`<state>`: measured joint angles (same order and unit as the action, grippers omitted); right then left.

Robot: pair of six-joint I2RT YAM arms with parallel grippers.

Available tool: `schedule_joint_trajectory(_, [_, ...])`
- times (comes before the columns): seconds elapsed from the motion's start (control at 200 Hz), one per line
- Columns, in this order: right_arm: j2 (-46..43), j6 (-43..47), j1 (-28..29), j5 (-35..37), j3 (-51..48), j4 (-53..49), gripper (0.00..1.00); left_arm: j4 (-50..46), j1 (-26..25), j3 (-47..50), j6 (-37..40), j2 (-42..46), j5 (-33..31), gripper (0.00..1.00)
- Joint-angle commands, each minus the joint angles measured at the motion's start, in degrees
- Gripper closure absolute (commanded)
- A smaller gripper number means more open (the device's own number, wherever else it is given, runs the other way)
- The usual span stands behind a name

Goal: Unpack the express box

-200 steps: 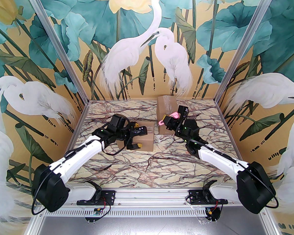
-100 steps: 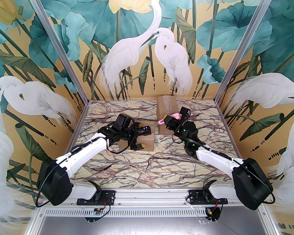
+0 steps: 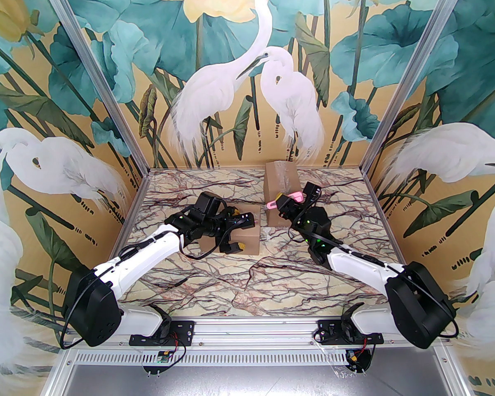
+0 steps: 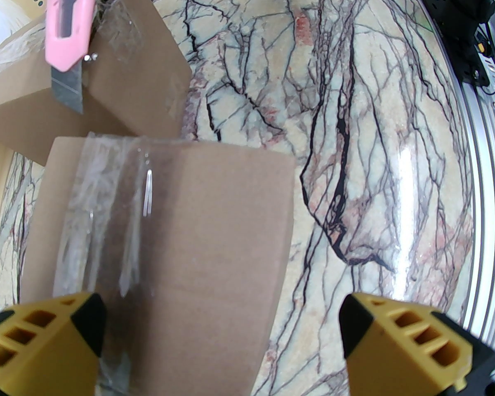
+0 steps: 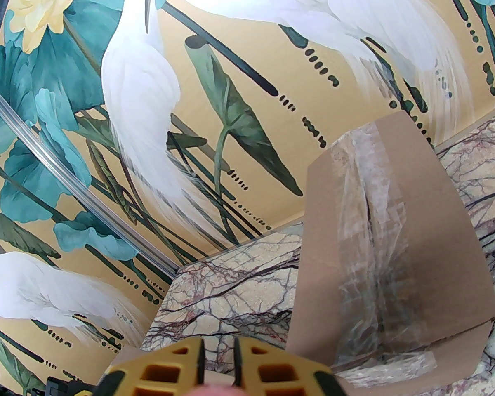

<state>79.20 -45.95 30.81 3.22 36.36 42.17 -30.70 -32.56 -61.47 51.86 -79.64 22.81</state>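
Note:
A low cardboard express box (image 3: 249, 232) sealed with clear tape lies left of the table's centre; the left wrist view shows its taped top (image 4: 161, 237). My left gripper (image 3: 236, 229) hangs open over it, one yellow finger (image 4: 45, 336) above the box and the other (image 4: 412, 340) over bare table. My right gripper (image 3: 288, 205) is shut on a pink utility knife (image 3: 286, 199). The knife (image 4: 68, 27) points its bare blade (image 4: 68, 91) down near the box's far edge. In the right wrist view the fingers (image 5: 169, 369) are nearly together.
A second, taller taped cardboard box (image 3: 279, 180) stands upright at the back, just behind the knife, and shows large in the right wrist view (image 5: 396, 237). Painted walls close in the marble table (image 3: 247, 279) on three sides. The arm bases sit at the near rail.
The left arm reached forward and right, bringing its open gripper further over the low box. The right arm shifted slightly, its knife edging a little left. Both jaws kept their state.

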Motion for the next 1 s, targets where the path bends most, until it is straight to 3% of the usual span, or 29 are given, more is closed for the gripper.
schedule_joint_trajectory(0.0, [1.1, -1.4, 0.8, 0.3, -0.7, 3.3, 1.0, -0.3, -0.4, 1.5, 0.1, -0.8, -0.9, 0.01])
schedule_joint_trajectory(0.315, [3.5, -3.9, 1.2, -1.4, -0.7, 5.6, 1.0, 1.0, -0.4, 2.7, -0.2, -0.3, -2.0, 0.01])
schedule_joint_trajectory(0.505, [1.9, -4.0, 1.5, 1.4, -1.9, 5.5, 1.0, 0.6, -0.4, 3.9, 0.4, 0.6, -2.3, 0.02])
schedule_joint_trajectory(0.805, [-6.6, -9.4, 5.6, 11.7, -3.2, -3.6, 1.0, -6.4, -0.4, 5.9, -0.1, 4.6, 7.1, 0.05])
schedule_joint_trajectory(0.995, [-12.1, -13.0, 9.0, 18.4, -6.0, -8.1, 1.0, -7.6, -0.4, 7.1, -0.1, 5.9, 8.3, 0.05])
